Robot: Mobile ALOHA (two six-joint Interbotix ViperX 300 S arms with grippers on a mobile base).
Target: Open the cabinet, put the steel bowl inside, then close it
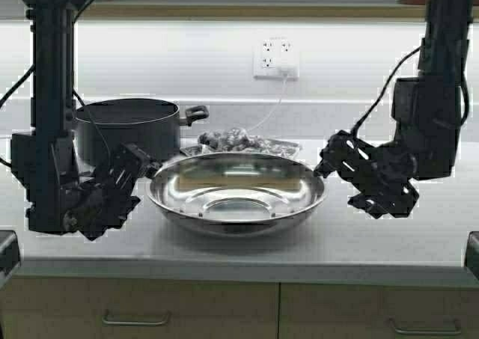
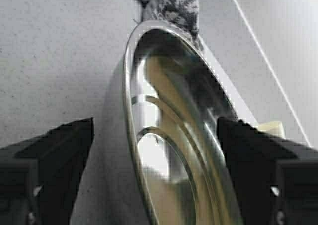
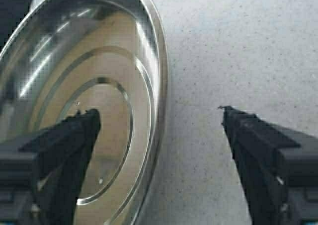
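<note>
1. Here, from the high view, the wide, shallow, mirror-bright stainless-steel bowl [image 1: 237,195] sits on the pale speckled countertop [image 1: 374,238], in front of a black two-handled pot [image 1: 129,129] and a foil tray of dark lumps [image 1: 243,142]. The left gripper [image 1: 142,165] reaches the bowl's left rim, the right gripper [image 1: 327,162] its right rim; neither has lifted it. Only a strip of the olive-tan wall cabinet [image 1: 224,10] shows above the bowl.

2. In the left wrist view, the left gripper's black fingers [image 2: 59,150] stand wide apart, straddling the bowl's thin flared rim [image 2: 130,135], one outside, one over the inside. They grip nothing.

3. In the right wrist view, the right gripper's fingers [image 3: 64,145] likewise gape across the opposite rim [image 3: 161,101], empty.

4. The bowl looks stiff, light and slick. The rim is likely the only purchase, pinched at opposite edges so it cannot tip or slide out.
</note>
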